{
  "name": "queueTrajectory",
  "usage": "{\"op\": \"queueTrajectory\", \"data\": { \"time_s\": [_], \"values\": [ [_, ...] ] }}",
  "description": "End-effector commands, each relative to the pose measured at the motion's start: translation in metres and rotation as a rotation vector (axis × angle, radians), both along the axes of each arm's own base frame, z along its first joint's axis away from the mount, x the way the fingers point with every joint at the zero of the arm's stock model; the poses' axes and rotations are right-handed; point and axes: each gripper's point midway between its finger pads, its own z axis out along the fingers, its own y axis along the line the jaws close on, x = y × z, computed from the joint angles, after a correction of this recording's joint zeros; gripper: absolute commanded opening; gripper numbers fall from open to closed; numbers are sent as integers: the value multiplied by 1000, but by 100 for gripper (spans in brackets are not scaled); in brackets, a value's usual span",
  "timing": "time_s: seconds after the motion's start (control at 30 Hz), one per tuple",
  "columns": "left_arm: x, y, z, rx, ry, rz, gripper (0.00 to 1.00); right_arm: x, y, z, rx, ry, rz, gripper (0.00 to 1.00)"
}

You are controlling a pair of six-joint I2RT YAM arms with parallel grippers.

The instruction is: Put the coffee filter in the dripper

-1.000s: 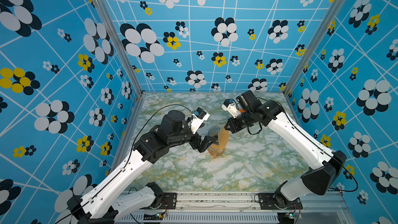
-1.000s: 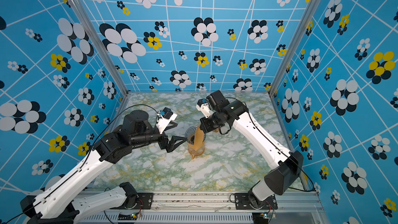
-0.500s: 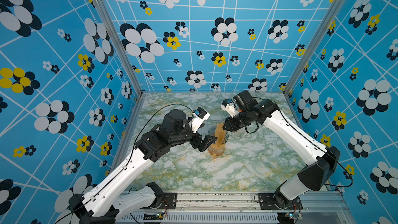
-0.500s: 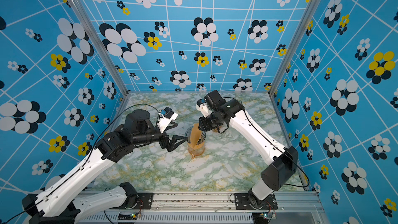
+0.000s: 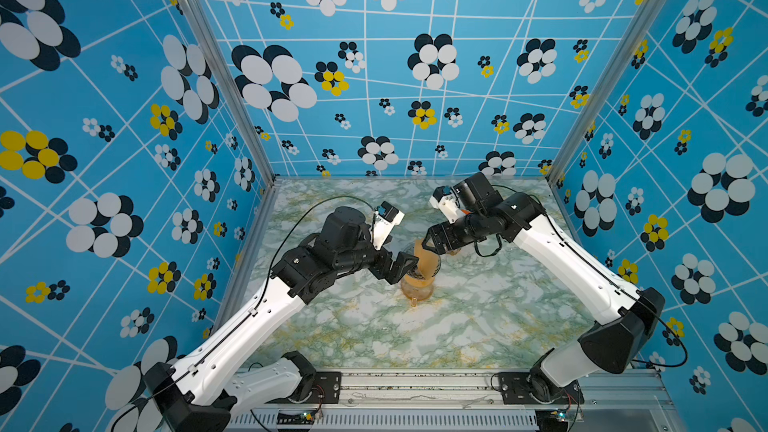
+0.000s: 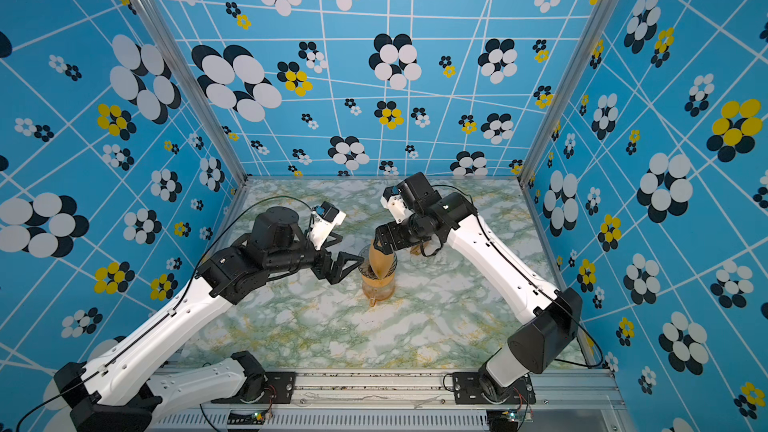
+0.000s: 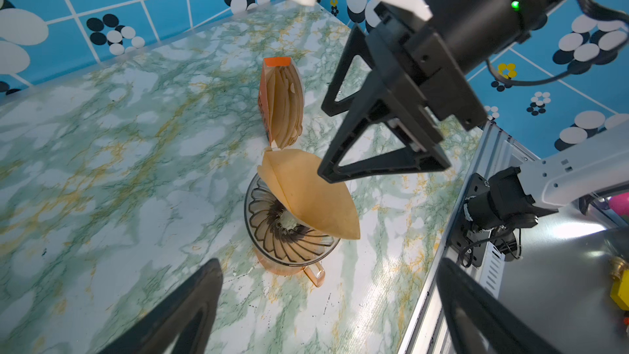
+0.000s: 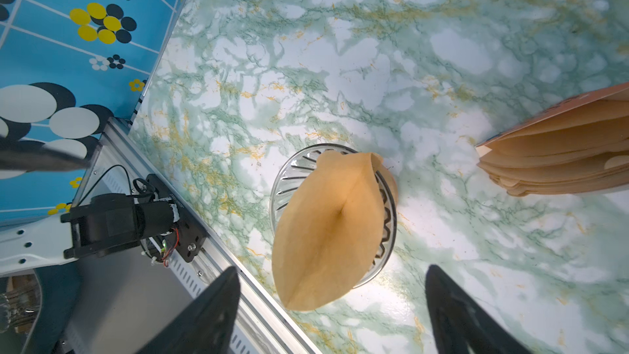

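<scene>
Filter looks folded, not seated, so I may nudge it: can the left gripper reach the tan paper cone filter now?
Probably yes. The left gripper is open beside the clear ribbed glass dripper, and the filter shows a bare near side; only the open right gripper crowds its top.

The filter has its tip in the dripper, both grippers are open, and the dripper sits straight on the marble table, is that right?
One thing is off: the dripper rests on an amber carafe, not straight on the table, as the left wrist view shows. The coffee filter does have its tip in the dripper, and the left gripper and right gripper are open.
</scene>
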Motion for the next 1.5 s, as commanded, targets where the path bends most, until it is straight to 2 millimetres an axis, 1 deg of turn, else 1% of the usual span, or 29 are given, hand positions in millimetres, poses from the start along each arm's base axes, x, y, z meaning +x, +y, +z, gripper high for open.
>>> {"op": "queueTrajectory", "data": {
  "time_s": [0.0,0.1,0.2,0.3,0.37,0.4,0.47,0.57,0.67,0.8,0.97,1.03,1.1,1.17,1.27,1.3,1.37,1.47],
  "values": [
    [17,7,1,9,21,100,99,-7,-10,17,45,-70,-41,99],
    [23,14,1,50,86,166,99,-5,-27,29,58,-136,-149,99],
    [23,20,-3,94,162,213,99,-4,-47,39,78,-208,-255,99],
    [23,26,-7,122,226,263,99,-5,-59,45,101,-308,-283,99],
    [24,25,-9,124,255,276,99,-3,-69,48,84,-339,-327,99],
    [24,23,-9,119,268,275,99,-4,-69,49,83,-342,-321,99],
    [25,19,-11,116,295,276,99,-8,-63,52,101,-359,-264,99],
    [29,16,-17,120,346,297,99,-5,-67,54,114,-373,-302,99],
    [32,11,-25,115,397,317,99,-5,-67,53,112,-337,-327,99],
    [38,5,-36,105,449,346,99,1,-71,43,61,-288,-374,99],
    [44,-2,-51,125,502,352,99,5,-70,25,-36,-170,-406,99],
    [45,-5,-55,129,509,349,99,7,-68,23,-50,-127,-434,99],
    [46,-6,-59,132,515,349,99,10,-70,22,-61,-118,-462,99],
    [47,-8,-61,132,522,347,99,11,-69,17,-60,-139,-437,99],
    [48,-9,-64,137,524,349,99,8,-53,19,37,-170,-360,99],
    [49,-9,-66,141,527,350,99,8,-51,19,47,-166,-360,99],
    [49,-10,-69,146,532,350,99,7,-51,16,26,-139,-360,99],
    [50,-13,-74,156,539,349,99,7,-49,5,-2,-95,-355,99]
  ]
}}
